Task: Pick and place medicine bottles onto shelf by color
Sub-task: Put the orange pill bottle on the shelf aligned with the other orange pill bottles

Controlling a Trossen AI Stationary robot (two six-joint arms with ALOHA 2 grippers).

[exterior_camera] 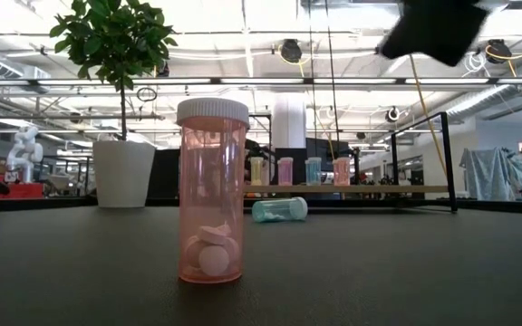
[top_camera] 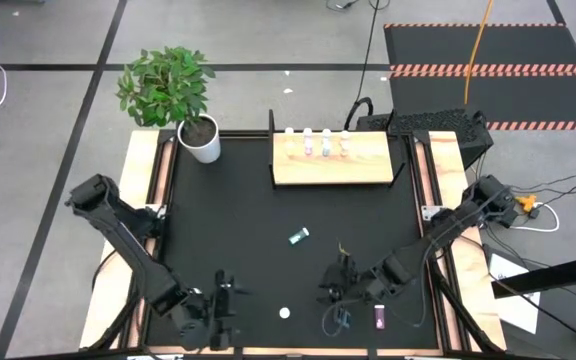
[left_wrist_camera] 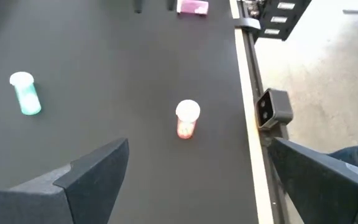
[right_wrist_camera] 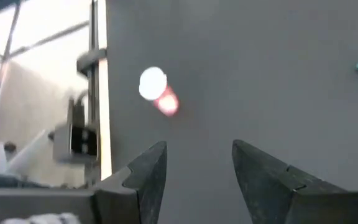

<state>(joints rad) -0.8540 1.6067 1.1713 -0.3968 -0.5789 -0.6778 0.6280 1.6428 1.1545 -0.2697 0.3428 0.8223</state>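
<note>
A pink-orange bottle (top_camera: 285, 313) with a white cap stands upright on the black mat near the table's near edge, large in the low view (exterior_camera: 212, 190). My left gripper (top_camera: 230, 305) is open to its left, with the bottle ahead of its wide-spread fingers (left_wrist_camera: 187, 118). My right gripper (top_camera: 330, 300) is open to its right, with the same bottle ahead of it (right_wrist_camera: 157, 90). A teal bottle (top_camera: 299, 236) lies on its side mid-table. A magenta bottle (top_camera: 379, 317) lies by the right arm. The light-wood shelf (top_camera: 358, 165) at the far side carries several upright bottles (top_camera: 317, 142).
A potted plant in a white pot (top_camera: 200, 138) stands at the far left corner, beside the shelf. A small camera block (left_wrist_camera: 272, 109) sits on the table's near edge, close to the pink-orange bottle. Bare black mat lies between the teal bottle and the shelf.
</note>
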